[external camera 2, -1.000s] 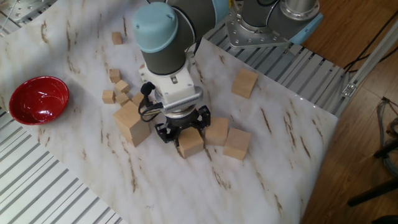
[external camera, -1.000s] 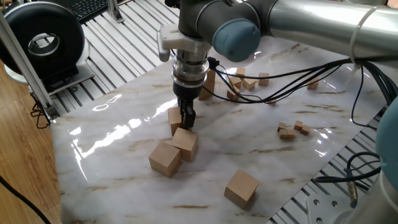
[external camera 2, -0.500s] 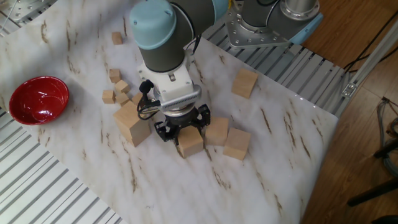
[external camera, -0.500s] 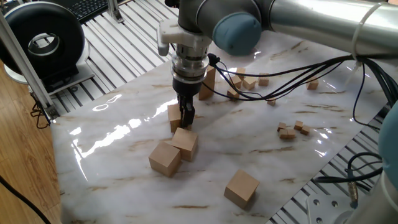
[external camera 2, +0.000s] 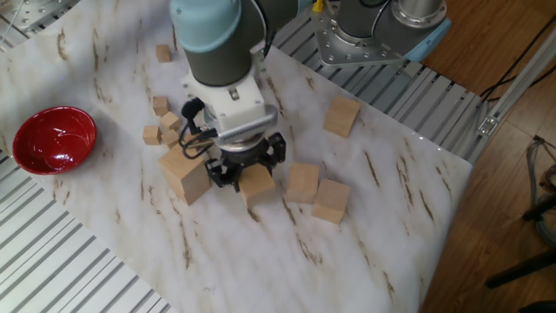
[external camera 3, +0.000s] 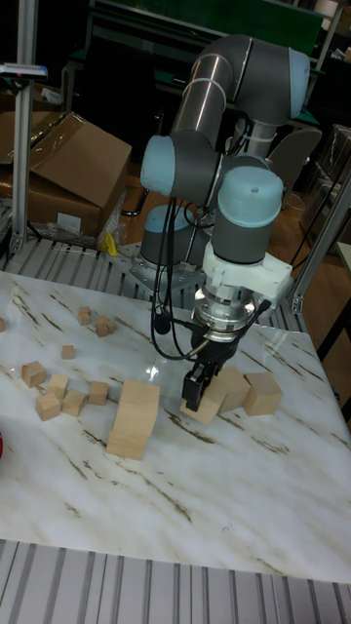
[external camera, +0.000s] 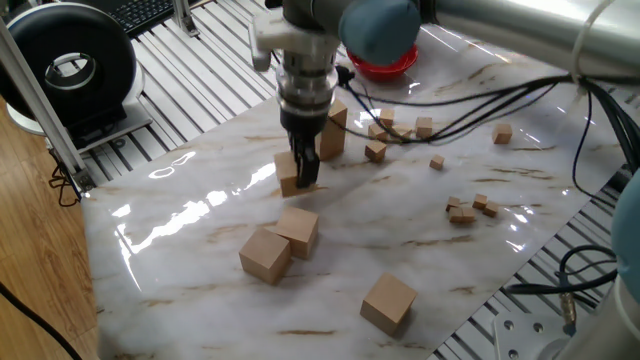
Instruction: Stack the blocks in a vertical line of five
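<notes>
Lots of clutter on the marble table (external camera 2: 408, 200): a red bowl (external camera 2: 52, 139) sits off near one edge, and tiny wooden cubes (external camera: 470, 208) are scattered in a couple of loose groups, with another bunch (external camera 3: 60, 392) just beside the tall stack. Black cables (external camera: 470, 105) droop off the arm across the far side of the table. The big tan blocks are plain smooth unpainted wood, all the same. Two of them are already piled into a stack (external camera 3: 134, 419) that stands just beside the gripper, so there isn't much room on that side. The gripper (external camera 2: 244, 177) is clamped on one block (external camera 2: 257, 185), fingers pinching its opposite sides; in the tall fixed view the held block looks tilted with a corner low near the table, and I honestly can't tell if it's fully off the surface. Two more blocks sit touching each other nearby, one (external camera 2: 302, 183) close to the held block and the other (external camera 2: 331, 201) beside it. A last lone block (external camera 2: 342, 116) sits well apart near the table's edge, over by the robot base.
</notes>
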